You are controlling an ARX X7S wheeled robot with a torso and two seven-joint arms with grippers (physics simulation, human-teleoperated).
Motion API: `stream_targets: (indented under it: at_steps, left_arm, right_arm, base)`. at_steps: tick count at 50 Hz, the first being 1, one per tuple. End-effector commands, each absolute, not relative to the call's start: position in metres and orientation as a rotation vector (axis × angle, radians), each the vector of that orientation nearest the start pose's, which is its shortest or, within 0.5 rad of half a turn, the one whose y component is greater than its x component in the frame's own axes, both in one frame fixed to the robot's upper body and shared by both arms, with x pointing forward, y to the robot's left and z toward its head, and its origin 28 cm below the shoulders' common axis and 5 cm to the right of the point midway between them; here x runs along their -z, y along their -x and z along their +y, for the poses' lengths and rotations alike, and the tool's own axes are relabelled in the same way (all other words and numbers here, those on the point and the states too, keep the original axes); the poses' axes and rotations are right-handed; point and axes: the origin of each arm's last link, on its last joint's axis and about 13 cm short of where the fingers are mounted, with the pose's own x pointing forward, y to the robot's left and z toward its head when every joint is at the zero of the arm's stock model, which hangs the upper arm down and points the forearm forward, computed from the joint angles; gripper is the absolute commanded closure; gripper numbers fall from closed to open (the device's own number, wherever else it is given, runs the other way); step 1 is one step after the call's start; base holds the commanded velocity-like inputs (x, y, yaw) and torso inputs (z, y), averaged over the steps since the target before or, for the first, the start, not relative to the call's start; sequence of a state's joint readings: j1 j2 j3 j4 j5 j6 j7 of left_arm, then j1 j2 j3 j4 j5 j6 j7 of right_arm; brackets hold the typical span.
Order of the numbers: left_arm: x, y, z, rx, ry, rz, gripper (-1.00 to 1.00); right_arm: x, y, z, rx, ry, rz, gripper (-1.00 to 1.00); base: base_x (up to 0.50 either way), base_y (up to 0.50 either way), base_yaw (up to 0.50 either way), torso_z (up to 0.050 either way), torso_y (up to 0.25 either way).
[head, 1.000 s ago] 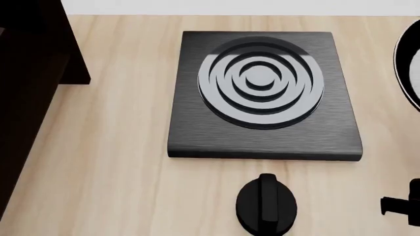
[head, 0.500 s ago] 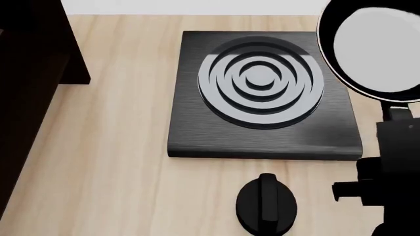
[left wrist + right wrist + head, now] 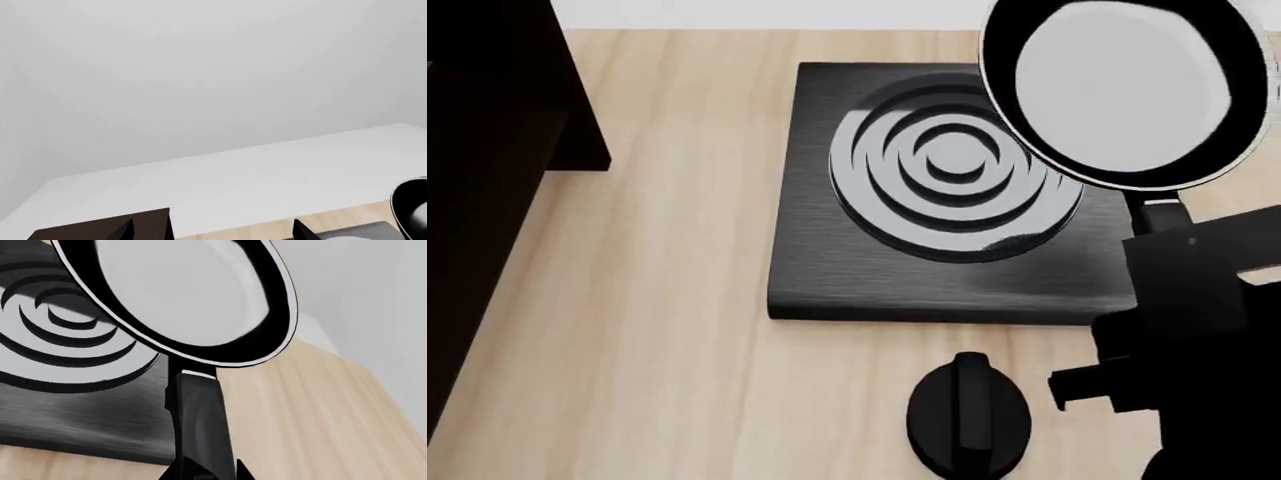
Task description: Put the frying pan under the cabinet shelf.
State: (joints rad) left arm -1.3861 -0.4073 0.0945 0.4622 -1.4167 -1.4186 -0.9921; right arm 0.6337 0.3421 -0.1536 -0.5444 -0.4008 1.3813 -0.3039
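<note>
The frying pan (image 3: 1121,95), black with a glossy pale inside, hangs in the air above the burner plate's far right corner. Its handle (image 3: 1154,212) runs back into my right arm (image 3: 1194,290). In the right wrist view the pan (image 3: 180,295) takes up the upper middle, and my right gripper (image 3: 203,475) is shut on its handle (image 3: 197,415). The dark cabinet shelf (image 3: 487,150) stands at the far left of the table. My left gripper (image 3: 213,236) is open and empty, raised, looking over the cabinet's top (image 3: 93,231), and sees the pan's edge (image 3: 410,207).
A square black burner plate (image 3: 827,260) with concentric rings lies in the middle of the light wooden table (image 3: 654,330). A round black knob (image 3: 968,415) sits in front of it. A white wall (image 3: 200,75) stands behind.
The right arm has moved left into the head view, carrying the pan from the right edge to above the burner plate's right corner.
</note>
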Motion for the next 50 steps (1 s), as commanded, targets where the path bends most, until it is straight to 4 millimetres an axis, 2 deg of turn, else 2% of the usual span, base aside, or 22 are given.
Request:
stream_targets:
  at_steps: [1, 9, 10, 11, 25, 32, 43, 50]
  left_arm:
    - [-0.358, -0.236, 0.205, 0.082, -0.182, -0.286, -1.0]
    - [-0.358, -0.236, 0.205, 0.082, -0.182, -0.286, -1.0]
    - [-0.362, -0.219, 0.206, 0.074, -0.214, -0.325, -1.0]
    - [-0.358, -0.234, 0.204, 0.085, -0.185, -0.285, -1.0]
    - [-0.363, -0.238, 0.201, 0.088, -0.203, -0.282, -1.0]
    - [-0.363, -0.239, 0.199, 0.091, -0.213, -0.283, -1.0]
    - [-0.366, -0.234, 0.202, 0.084, -0.202, -0.3, -1.0]
    - [-0.368, -0.233, 0.202, 0.086, -0.188, -0.315, -1.0]
  right_arm:
    - [-0.211, -0.253, -0.177, 0.247, 0.47, 0.171, 1.0]
    - [-0.211, -0.253, -0.177, 0.247, 0.47, 0.171, 1.0]
    - [-0.23, -0.249, -0.183, 0.314, 0.512, 0.216, 1.0]
    - [-0.213, -0.252, -0.175, 0.238, 0.474, 0.17, 1.0]
    - [-0.255, -0.264, -0.17, 0.098, 0.576, 0.23, 1.0]
    - [-0.278, -0.267, -0.161, 0.017, 0.612, 0.259, 1.0]
    - [-0.294, -0.266, -0.149, -0.1, 0.66, 0.307, 1.0]
    - [-0.294, -0.26, -0.14, -0.172, 0.738, 0.346, 1.0]
  base:
    - [0.0, 0.0, 0.0, 0.0, 0.0]
    - [0.0, 0.0, 0.0, 0.0, 0.0]
    - [0.0, 0.0, 0.0, 0.0, 0.0]
    - [0.0, 0.0, 0.0, 0.0, 0.015]
    - [0.0, 0.0, 0.0, 0.0, 0.002]
    - [0.0, 0.0, 0.0, 0.0, 0.001]
    - [0.0, 0.0, 0.0, 0.001, 0.003]
    - [0.0, 0.0, 0.0, 0.0, 0.002]
